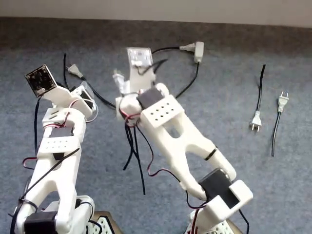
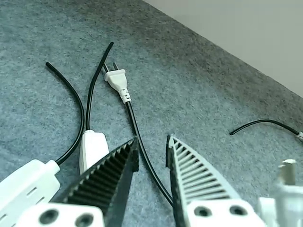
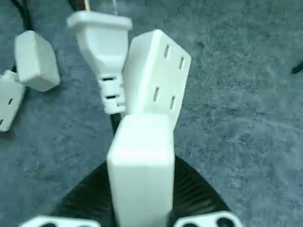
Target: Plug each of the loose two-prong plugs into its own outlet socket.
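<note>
While the right hand [image 3: 142, 201] clamps the outlet socket [image 3: 156, 75], the left hand [image 2: 151, 142], spread apart, should grip the upper-left plug [image 2: 116, 79] by its body.

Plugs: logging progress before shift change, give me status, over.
Left pincer open, astride black cord. Plug loose on carpet beyond it. Right pincer shut on outlet socket.

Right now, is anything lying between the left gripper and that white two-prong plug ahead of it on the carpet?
Nothing visible does. The left gripper is open above the plug's own black cord, and the white two-prong plug lies farther along it on bare carpet. Another black cord runs close beside the plug.
</note>
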{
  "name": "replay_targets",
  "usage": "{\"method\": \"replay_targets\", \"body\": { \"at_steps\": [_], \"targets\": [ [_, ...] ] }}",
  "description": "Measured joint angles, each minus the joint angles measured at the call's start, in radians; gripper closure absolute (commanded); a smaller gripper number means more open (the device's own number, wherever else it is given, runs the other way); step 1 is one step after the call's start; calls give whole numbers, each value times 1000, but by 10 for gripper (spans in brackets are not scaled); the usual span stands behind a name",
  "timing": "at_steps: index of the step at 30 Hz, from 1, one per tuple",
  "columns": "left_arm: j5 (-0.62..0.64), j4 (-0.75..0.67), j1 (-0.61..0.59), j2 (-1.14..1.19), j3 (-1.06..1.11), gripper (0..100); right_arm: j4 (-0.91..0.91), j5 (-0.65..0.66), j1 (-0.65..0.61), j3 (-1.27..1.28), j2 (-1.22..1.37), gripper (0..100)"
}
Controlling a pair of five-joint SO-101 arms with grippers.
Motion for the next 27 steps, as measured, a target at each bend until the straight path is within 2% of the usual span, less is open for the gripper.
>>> {"method": "replay_targets", "body": {
  "at_steps": [5, 8, 10, 15, 17, 21, 27],
  "targets": [
    [0, 0, -2, 0, 0, 880, -505, 0, 60, 388, 2, 964],
    [0, 0, 0, 0, 0, 880, -678, 0, 71, 514, 0, 954],
    [0, 0, -2, 0, 0, 880, -709, 0, 71, 535, 0, 900],
    [0, 0, -2, 0, 0, 880, -733, 0, 69, 539, -6, 675],
    [0, 0, -2, 0, 0, 880, -733, 0, 64, 539, -11, 622],
    [0, 0, -2, 0, 0, 880, -729, 0, 48, 511, -11, 613],
    [0, 0, -2, 0, 0, 880, -597, 3, 69, 451, -77, 613]
  ]
}}
